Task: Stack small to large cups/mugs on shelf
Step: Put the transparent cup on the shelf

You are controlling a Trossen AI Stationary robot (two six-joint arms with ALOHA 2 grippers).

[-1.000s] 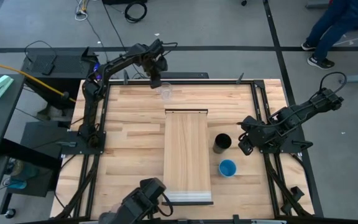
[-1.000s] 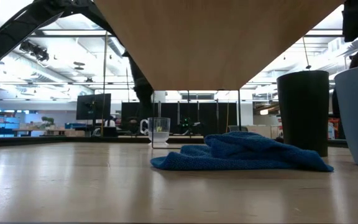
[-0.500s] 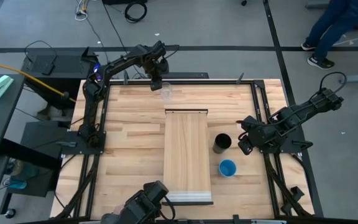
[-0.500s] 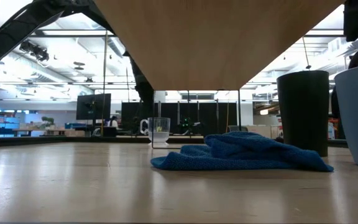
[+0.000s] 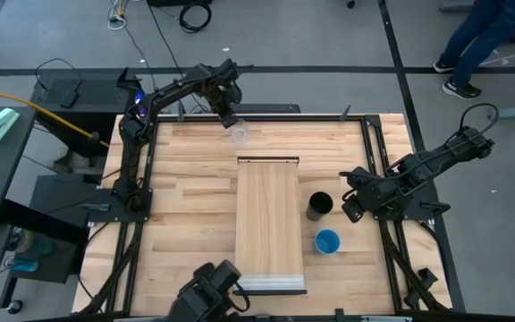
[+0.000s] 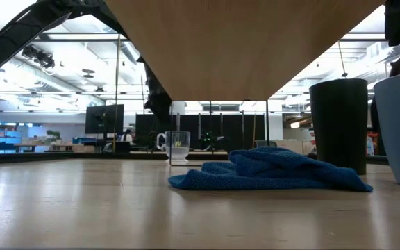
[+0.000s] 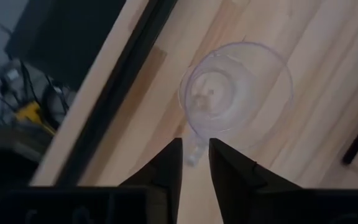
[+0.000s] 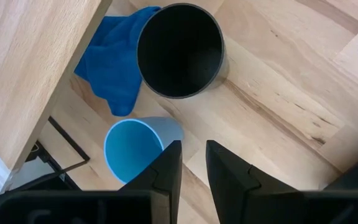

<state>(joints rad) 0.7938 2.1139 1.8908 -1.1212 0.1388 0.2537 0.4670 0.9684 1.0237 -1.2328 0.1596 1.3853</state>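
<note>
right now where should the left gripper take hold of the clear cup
Probably by the rim wall, coming straight down from above. The clear cup stands upright with its mouth open, and the left gripper hovers just beside it, so one finger could slip inside and one outside.

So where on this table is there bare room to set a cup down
The shelf top is bare along its whole length. The tabletop left of it is open too. It is crowded right of the shelf, where the black cup, blue cup and right hand cluster, and at the far edge, around the clear cup under the left hand.
</note>
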